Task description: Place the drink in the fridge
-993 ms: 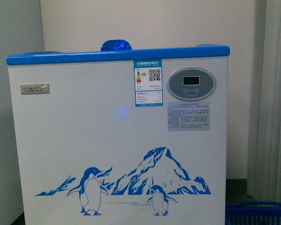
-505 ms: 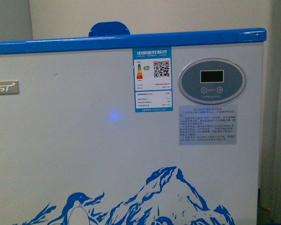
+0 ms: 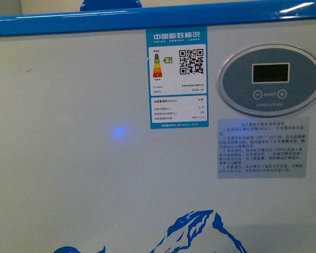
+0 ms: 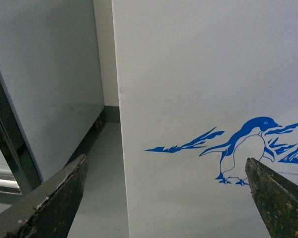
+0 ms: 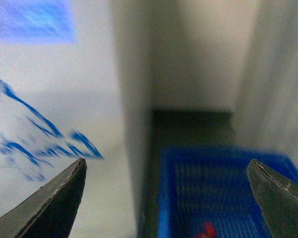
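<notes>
The fridge (image 3: pixel 95 174) fills the front view: a white front wall, a blue top rim (image 3: pixel 147 21), an oval grey control panel (image 3: pixel 270 79) and an energy label (image 3: pixel 178 78). No arm shows there. My left gripper (image 4: pixel 166 198) is open and empty, facing the fridge's lower front beside the blue penguin picture (image 4: pixel 248 148). My right gripper (image 5: pixel 166 198) is open and empty too, aimed past the fridge's corner (image 5: pixel 129 124). The drink is not clearly in view; a small red thing (image 5: pixel 207 230) lies in a blue basket, too blurred to name.
A blue plastic basket (image 5: pixel 218 193) stands on the dark floor beside the fridge, near a pale curtain (image 5: pixel 283 89). On the fridge's other side stands a tall grey cabinet (image 4: pixel 44 84) with a narrow floor gap (image 4: pixel 102 163) between them. A blue lid handle (image 3: pixel 110 4) shows above the rim.
The front view has closed in on the fridge: the penguins and basket have dropped out of sight, and the control panel and label look much larger.
</notes>
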